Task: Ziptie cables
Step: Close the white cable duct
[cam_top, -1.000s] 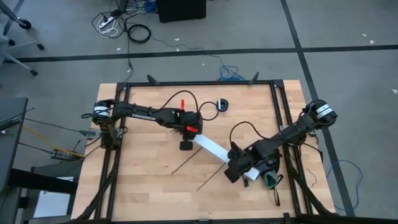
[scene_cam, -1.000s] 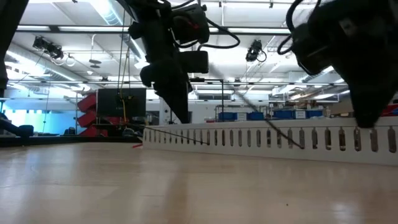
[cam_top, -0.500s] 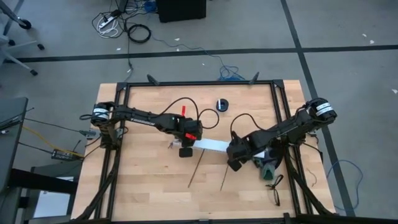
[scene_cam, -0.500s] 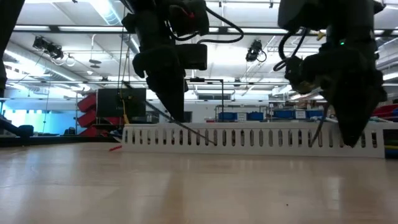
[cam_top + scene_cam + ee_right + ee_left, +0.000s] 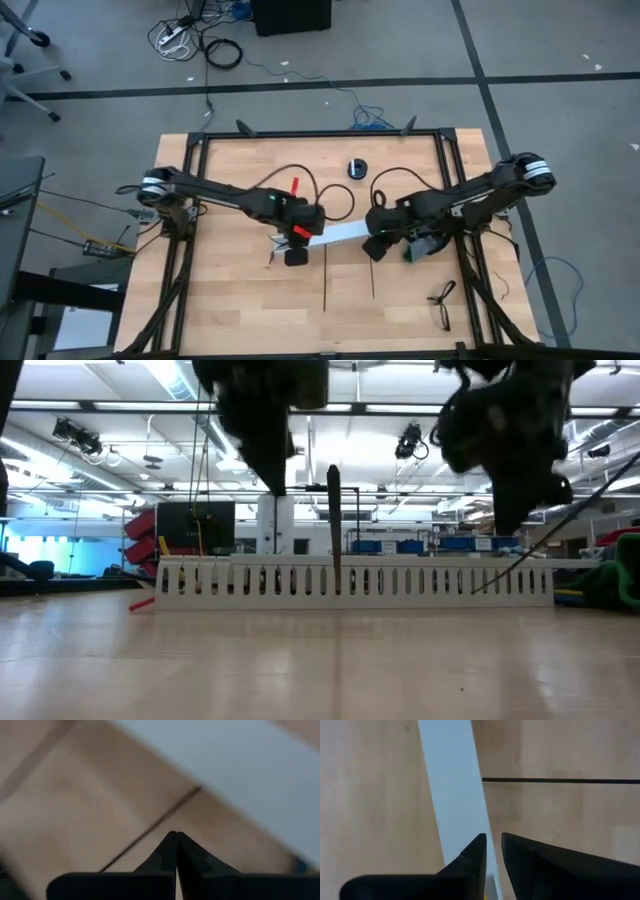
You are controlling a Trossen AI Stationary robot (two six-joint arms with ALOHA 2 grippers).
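Two zipties are already round the channel: my left gripper (image 5: 296, 257) is slightly open and empty above the white channel's (image 5: 345, 233) nine-o'clock end, my right gripper (image 5: 373, 250) is shut empty, both ziptie tails point toward six o'clock

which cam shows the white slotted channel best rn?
Low view: the white slotted channel runs side-on across the picture, slots plain along its length. The high view shows only a short bare stretch between the two arms. The left wrist view gives a plain white strip, the right wrist view a blurred white band.
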